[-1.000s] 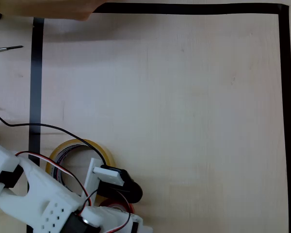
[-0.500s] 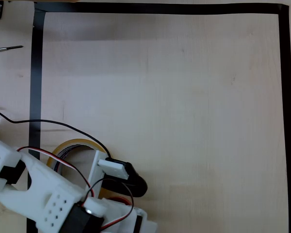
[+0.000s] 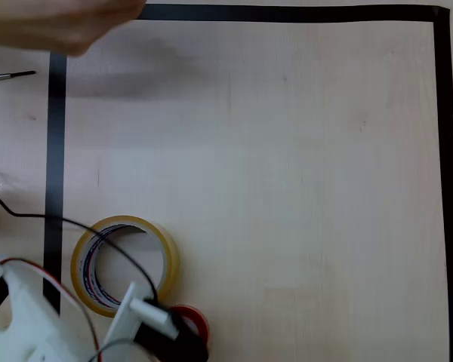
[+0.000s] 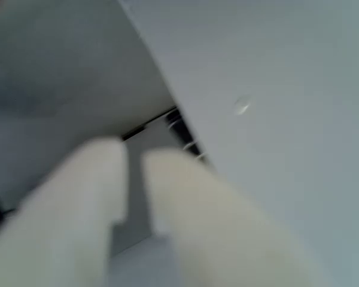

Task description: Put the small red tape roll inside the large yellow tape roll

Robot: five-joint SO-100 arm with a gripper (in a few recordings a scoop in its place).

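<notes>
Jaws (image 4: 131,179) show in the blurred wrist view as two pale fingers nearly together, a thin gap between them and nothing held, aimed down at the table. Nothing of the task looks done. In the overhead view the small red tape roll (image 3: 192,320) lies on the table (image 3: 287,188) just outside the large yellow tape roll (image 3: 124,264), at its lower right and partly under the arm, and the yellow ring's hole is empty. The pick and the drop inside are both left. A black cable (image 3: 75,224) crosses the yellow roll. Black tape border (image 3: 57,136) frames the table, a blurred hand (image 3: 60,23) hangs at top left, and a thin tool (image 3: 11,75) lies outside the border.
</notes>
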